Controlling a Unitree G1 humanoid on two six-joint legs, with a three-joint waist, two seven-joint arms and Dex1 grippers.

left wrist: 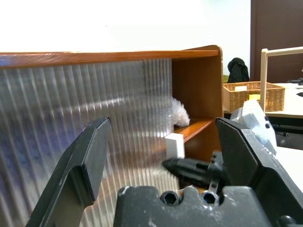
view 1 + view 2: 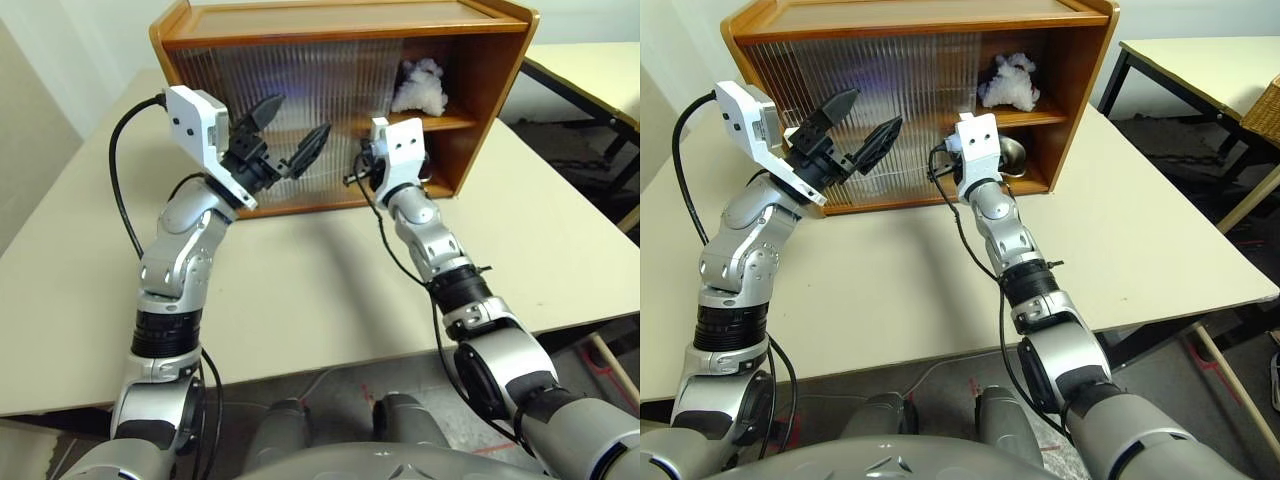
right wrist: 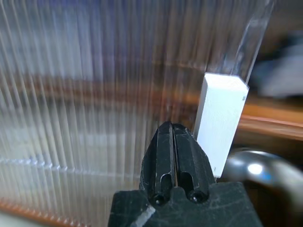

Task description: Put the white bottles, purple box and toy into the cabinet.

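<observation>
The left hand (image 2: 290, 135) hangs raised above the pale surface (image 2: 330, 290) in front of the cabinet (image 2: 345, 20), its two black fingers spread wide apart and holding nothing. Behind it, the ribbed sliding doors (image 2: 290, 90) cover the left and middle of the cabinet. To the right, the right hand (image 3: 173, 146) has its fingers pressed together, empty, its tips just beside the white handle (image 3: 220, 118) at the door's edge. Past that edge the cabinet stands open: the toy (image 2: 420, 88) sits on the shelf (image 2: 445, 122), and a silver dish (image 2: 1012, 152) lies below it. No writing can be read anywhere.
</observation>
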